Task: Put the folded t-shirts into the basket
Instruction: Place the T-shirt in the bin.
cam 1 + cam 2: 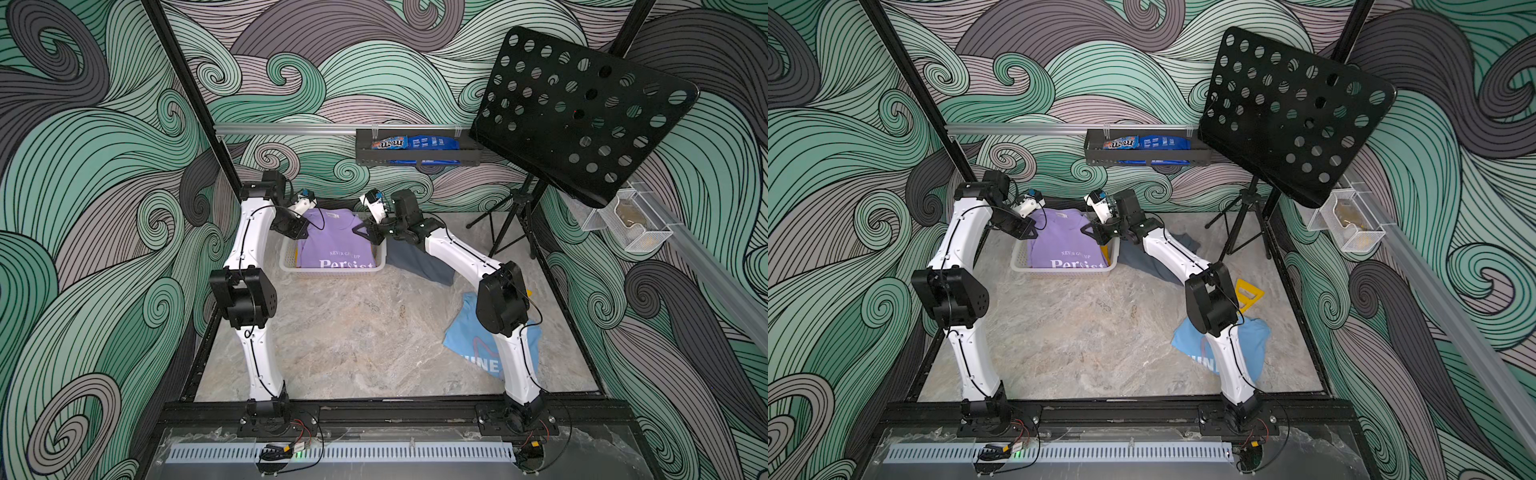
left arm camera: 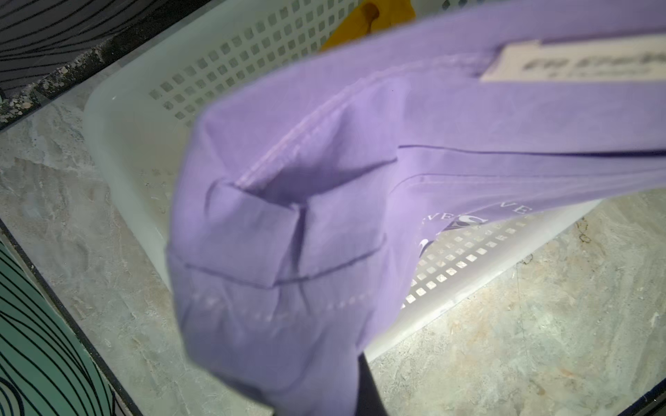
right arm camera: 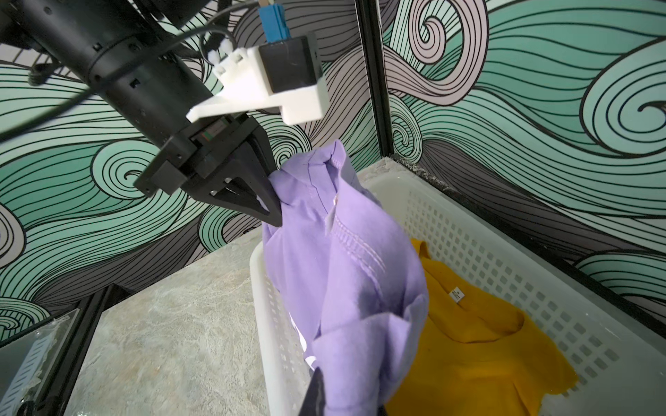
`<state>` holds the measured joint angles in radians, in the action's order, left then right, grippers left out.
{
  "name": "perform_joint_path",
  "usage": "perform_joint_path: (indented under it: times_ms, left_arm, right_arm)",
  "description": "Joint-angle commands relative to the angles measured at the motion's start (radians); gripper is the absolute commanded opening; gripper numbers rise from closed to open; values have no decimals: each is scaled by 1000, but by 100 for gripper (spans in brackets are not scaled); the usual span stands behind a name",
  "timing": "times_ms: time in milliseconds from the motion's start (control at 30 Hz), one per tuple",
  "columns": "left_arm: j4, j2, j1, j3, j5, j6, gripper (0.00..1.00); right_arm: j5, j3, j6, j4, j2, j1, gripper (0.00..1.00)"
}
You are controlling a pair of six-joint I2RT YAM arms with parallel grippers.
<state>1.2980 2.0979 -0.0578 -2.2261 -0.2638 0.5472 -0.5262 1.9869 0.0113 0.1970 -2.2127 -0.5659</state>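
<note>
So both arms are reaching to the far end of the worktop [image 1: 353, 332], which is looking like grey marble with pale veins and a few small dark scuffs. The left gripper [image 3: 275, 196] is clamping down on one top corner of the lilac tee [image 1: 336, 245], and the right gripper [image 1: 361, 230] is pinching the opposite top corner, so the shirt is hanging stretched between them. It's hanging over the white basket [image 1: 332, 270], with the "Persist" end drooping down inside by the near rim. Under it the mustard tee [image 3: 486, 353] is lying flat in the basket bottom.

The dark grey tee [image 1: 419, 262] is lying on the worktop just beside the basket, partly under the right arm. The light blue tee [image 1: 1254, 349] is sitting nearer the right arm's base, a bit rumpled, with a yellow triangle [image 1: 1250, 297] lying just beside it.

Room-wise, the walls [image 1: 104, 166] are all wearing that swirly wave pattern in teal, grey and pale lilac. A black shelf [image 1: 415, 156] with snack packets is hanging on the back rail, a black perforated music stand [image 1: 582, 108] is standing in the far right corner, and a wire-mesh holder [image 1: 627, 224] is hanging on the right-side rail.
</note>
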Motion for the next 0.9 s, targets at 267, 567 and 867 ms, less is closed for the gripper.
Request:
perform_joint_path:
  times_ms: [267,567,867]
  left_arm:
    - [25,47,-8,-9,48,22,0]
    - [-29,115,-8,-41,71,20,0]
    - [-120,172,-7,-44,75,3,11]
  right_arm:
    - [5,-25,-21,-42,13,10,0]
    - [39,-11,-12,-59,-41,27,0]
    - [62,64,12,-51,-133,38,15]
